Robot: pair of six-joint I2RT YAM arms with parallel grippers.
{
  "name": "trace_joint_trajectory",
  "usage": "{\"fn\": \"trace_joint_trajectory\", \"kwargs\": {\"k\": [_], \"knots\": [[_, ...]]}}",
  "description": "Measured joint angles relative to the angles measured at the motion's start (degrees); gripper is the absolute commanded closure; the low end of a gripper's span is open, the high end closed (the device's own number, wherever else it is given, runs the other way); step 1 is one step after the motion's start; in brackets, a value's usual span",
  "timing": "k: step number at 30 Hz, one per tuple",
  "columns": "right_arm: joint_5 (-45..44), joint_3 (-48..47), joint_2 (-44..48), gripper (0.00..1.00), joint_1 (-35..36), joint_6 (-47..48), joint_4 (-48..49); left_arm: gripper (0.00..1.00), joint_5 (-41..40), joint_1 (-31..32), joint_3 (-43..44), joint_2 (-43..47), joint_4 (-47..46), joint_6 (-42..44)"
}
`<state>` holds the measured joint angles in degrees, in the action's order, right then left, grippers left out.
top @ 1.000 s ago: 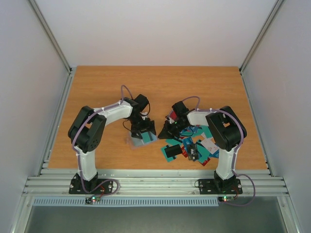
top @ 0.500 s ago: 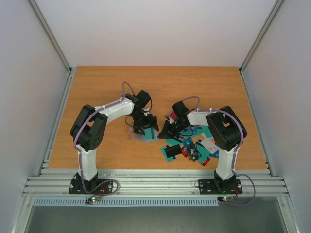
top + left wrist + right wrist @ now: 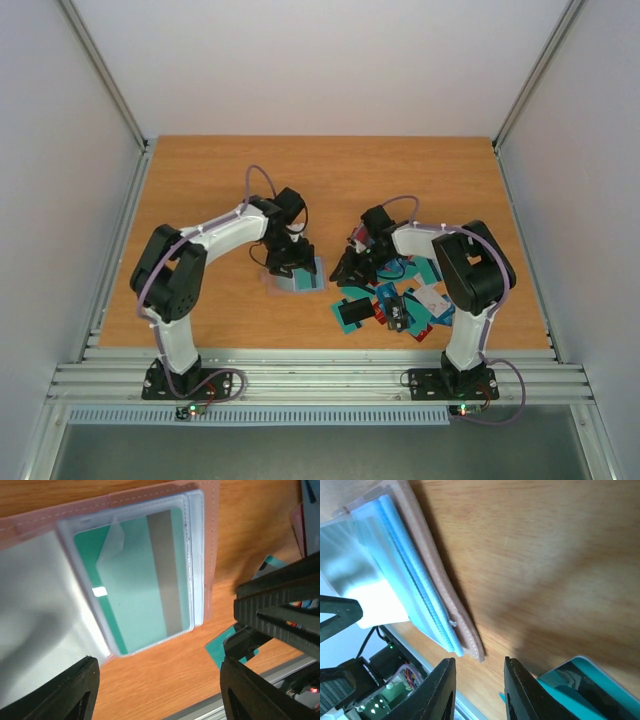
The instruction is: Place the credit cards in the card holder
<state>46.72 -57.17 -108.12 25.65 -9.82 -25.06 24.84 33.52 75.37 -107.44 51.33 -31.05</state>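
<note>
Left gripper (image 3: 287,264): we see it spread wide, empty, over the card holder (image 3: 306,277); arm stretched rightward.
Card holder: middle of the tabletop (image 3: 200,180), towards the near edge; our left wrist view shows a teal card (image 3: 135,585) in its clear pocket.
Right gripper (image 3: 347,274): narrowly parted, empty, beside the holder's edge.
Credit cards (image 3: 405,300): heaped towards the near right corner.

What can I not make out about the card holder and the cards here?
- Top view: the left gripper covers part of the card holder.
- Left wrist view: glare whitens its left sleeve, which the frame edge cuts off.
- Right wrist view: the bottom edge cuts off a teal card.
- Top view: the piled credit cards are too small to count.
</note>
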Motion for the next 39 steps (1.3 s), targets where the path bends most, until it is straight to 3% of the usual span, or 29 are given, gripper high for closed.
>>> {"fn": "trace_joint_trajectory", "kwargs": {"k": [4, 9, 12, 21, 39], "knots": [[1.79, 0.0, 0.98, 0.61, -0.04, 0.98, 0.15, 0.52, -2.23, 0.0, -2.58, 4.96, 0.22, 1.62], [4.13, -0.76, 1.92, 0.6, -0.04, 1.18, 0.63, 0.75, -4.76, -0.07, -6.19, 7.54, -0.33, 3.54], [5.64, -1.33, 1.92, 0.61, -0.04, 1.14, 1.38, 0.81, -5.79, -0.15, -7.74, 6.97, -1.09, 4.2], [8.35, -3.91, 0.0, 0.66, 0.31, 0.7, 3.48, 0.91, -7.1, -0.44, -9.94, 5.09, -4.98, 5.01], [8.63, -7.93, -6.62, 0.69, 1.44, 0.74, 3.89, 0.98, -6.73, -0.44, -8.28, 0.13, -6.16, 8.0]]}}
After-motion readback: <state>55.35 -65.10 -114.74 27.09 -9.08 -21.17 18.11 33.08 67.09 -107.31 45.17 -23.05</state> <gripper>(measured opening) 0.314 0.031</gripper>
